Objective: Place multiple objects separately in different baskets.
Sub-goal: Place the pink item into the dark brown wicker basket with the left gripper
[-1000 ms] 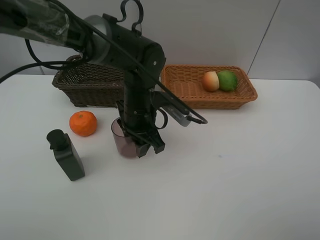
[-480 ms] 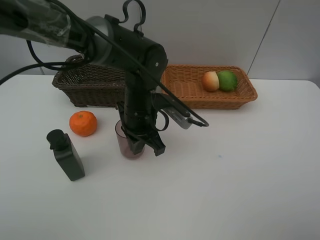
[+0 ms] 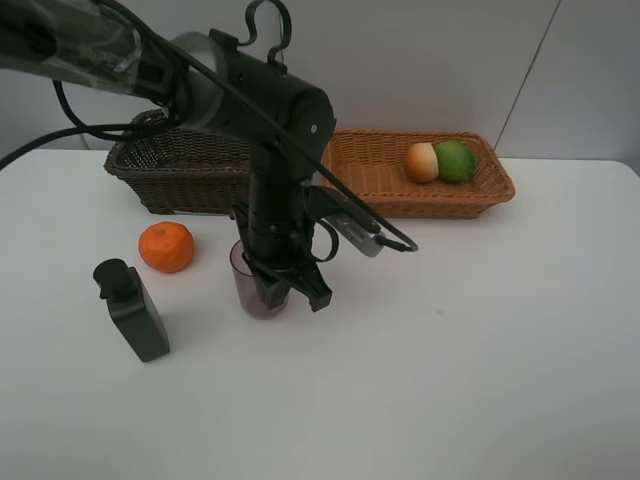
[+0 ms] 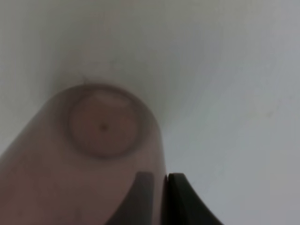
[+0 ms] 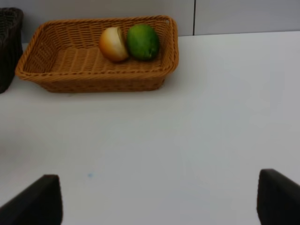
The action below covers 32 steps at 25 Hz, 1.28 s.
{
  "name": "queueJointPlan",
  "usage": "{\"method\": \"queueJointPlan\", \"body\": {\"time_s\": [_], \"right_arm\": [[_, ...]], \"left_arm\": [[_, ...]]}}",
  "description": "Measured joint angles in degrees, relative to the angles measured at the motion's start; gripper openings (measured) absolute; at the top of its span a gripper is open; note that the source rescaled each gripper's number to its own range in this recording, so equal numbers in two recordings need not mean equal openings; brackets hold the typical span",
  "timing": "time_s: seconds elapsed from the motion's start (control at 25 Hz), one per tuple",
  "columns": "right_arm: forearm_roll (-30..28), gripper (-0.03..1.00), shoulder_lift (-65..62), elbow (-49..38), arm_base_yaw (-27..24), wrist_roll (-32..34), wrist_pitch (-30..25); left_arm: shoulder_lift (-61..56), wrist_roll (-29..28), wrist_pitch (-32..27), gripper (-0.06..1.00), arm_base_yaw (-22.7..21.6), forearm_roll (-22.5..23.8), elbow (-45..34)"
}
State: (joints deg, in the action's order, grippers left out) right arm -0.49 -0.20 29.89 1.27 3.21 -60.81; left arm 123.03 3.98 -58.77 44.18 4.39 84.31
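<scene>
The translucent mauve cup (image 3: pixel 250 285) stands upright on the white table. My left gripper (image 3: pixel 290 290) reaches down onto it from above and is shut on its wall. The left wrist view shows the cup (image 4: pixel 101 124) from the rim down, one of the fingers (image 4: pixel 185 197) outside the wall and the other inside. An orange mandarin (image 3: pixel 166 247) and a black pump bottle (image 3: pixel 133 310) lie left of the cup. The peach (image 3: pixel 422 162) and green fruit (image 3: pixel 456 160) rest in the light tan basket (image 3: pixel 440 200). My right gripper (image 5: pixel 159 201) is open, facing that basket (image 5: pixel 70 61).
The dark brown basket (image 3: pixel 180 180) stands behind the mandarin, partly hidden by the left arm; its corner (image 5: pixel 7 47) shows in the right wrist view. A loose cable hangs from the left arm near the tan basket. White table stretches to the right and front.
The left gripper's jaws have closed on the cup's wall, and the cup shifted slightly to the right. Nothing has moved in the last half second.
</scene>
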Motion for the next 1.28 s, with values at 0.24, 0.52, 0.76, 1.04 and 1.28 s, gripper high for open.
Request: {"method": "queueJointPlan", "body": {"time_s": [0.24,0.52,0.76,1.04,1.28], "right_arm": [[0.0,0.9,0.0,0.0,0.0,0.0,0.0],[0.0,0.9,0.0,0.0,0.0,0.0,0.0],[0.0,0.9,0.0,0.0,0.0,0.0,0.0],[0.0,0.9,0.0,0.0,0.0,0.0,0.0],[0.0,0.9,0.0,0.0,0.0,0.0,0.0]], "left_arm": [[0.0,0.0,0.0,0.0,0.2,0.1,0.0],[-0.5,0.0,0.0,0.0,0.6,0.1,0.0],[-3.0,0.0,-0.3,0.0,0.6,0.6,0.0],[-6.9,0.0,-1.8,0.0,0.6,4.3,0.0],[-10.8,0.0,-2.0,0.0,0.6,6.0,0.0]]}}
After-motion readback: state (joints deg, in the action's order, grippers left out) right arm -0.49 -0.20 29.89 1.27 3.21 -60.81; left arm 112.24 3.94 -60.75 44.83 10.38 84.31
